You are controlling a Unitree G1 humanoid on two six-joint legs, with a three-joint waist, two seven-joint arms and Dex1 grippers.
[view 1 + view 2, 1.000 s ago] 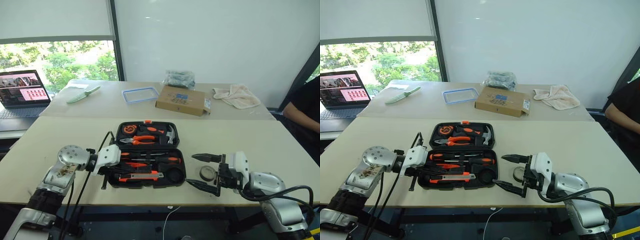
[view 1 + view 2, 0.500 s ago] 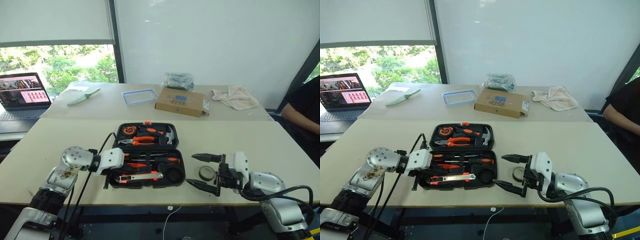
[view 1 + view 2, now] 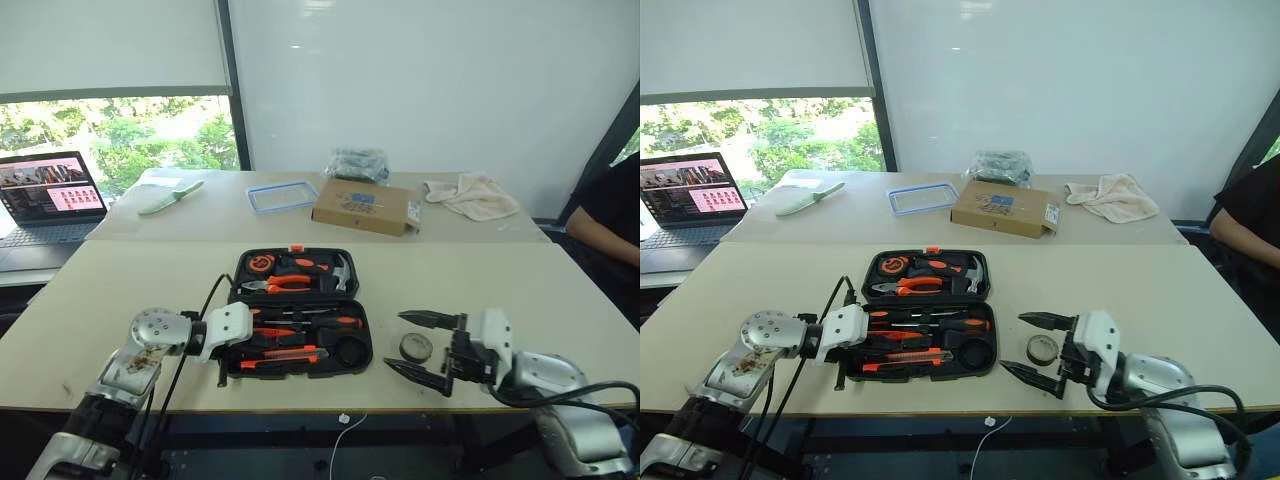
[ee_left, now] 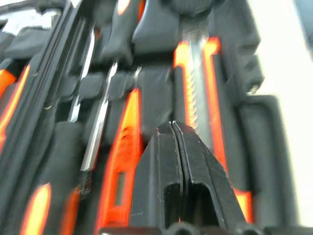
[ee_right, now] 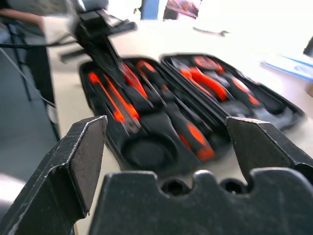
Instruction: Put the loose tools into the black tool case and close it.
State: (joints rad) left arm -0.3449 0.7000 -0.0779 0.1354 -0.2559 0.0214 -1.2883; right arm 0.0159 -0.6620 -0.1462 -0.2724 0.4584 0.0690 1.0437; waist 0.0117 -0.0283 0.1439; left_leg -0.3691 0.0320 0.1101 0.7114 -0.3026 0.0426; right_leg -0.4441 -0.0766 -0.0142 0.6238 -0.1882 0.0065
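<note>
The left tool (image 4: 177,128) is clenched over the open case (image 3: 298,313) (holding nothing); the right tool (image 3: 428,347) gapes beside the tape roll (image 3: 415,347) on the tabletop (image 3: 520,290).

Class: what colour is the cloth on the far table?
Pale cream, almost white: the cloth shows best in the left eye view.

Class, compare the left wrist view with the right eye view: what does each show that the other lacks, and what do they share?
Left wrist view alone: the left gripper with its fingers pressed together, close over the slots.

Right eye view alone: the tape roll loose on the table between the open fingers of the right gripper, plus the cardboard box.

Both: the open tool case, the utility knife and screwdrivers lying in it.
</note>
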